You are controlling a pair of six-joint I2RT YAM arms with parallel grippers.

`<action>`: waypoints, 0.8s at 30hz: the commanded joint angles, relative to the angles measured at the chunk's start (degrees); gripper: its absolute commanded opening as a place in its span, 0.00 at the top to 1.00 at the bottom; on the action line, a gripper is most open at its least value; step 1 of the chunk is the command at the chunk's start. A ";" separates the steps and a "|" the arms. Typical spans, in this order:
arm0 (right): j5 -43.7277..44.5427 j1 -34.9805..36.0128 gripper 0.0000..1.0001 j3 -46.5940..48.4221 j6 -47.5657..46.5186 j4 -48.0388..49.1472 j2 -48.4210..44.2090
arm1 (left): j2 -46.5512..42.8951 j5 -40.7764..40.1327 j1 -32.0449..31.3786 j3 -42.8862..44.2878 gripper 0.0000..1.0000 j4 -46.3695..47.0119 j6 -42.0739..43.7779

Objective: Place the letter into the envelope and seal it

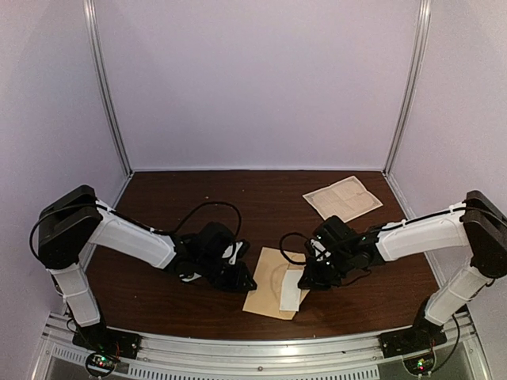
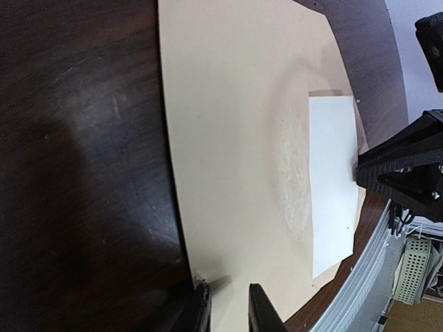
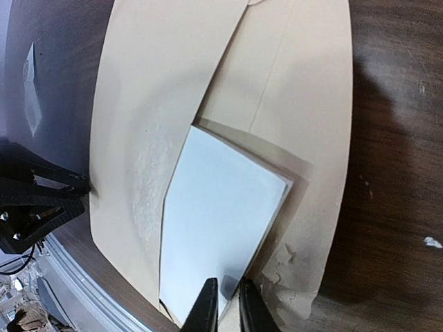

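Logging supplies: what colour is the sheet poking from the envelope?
A white rectangular paper sheet; right wrist view shows it best.

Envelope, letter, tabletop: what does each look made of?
envelope: tan kraft-type paper, matte, with a rough whitish patch, possibly old adhesive.
letter: white paper, smooth, apparently folded, going by its layered edge.
tabletop: dark brown wood or wood-look laminate, can't tell which; faint grain and a soft sheen.

Left pincer [image 2: 228, 312] slightly parted, right pincer [image 3: 227, 306] pinched.
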 commanded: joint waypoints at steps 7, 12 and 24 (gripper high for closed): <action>-1.18 1.35 0.98 -1.34 2.58 4.92 2.53 | 1.06 0.86 -0.60 0.38 0.84 1.62 0.35; -2.01 1.97 1.00 -1.22 3.73 7.43 4.03 | 1.39 1.06 -1.14 0.50 0.88 1.79 0.22; -2.43 4.00 1.00 1.27 5.15 10.75 8.37 | 2.12 1.39 -1.97 0.49 0.89 2.17 0.00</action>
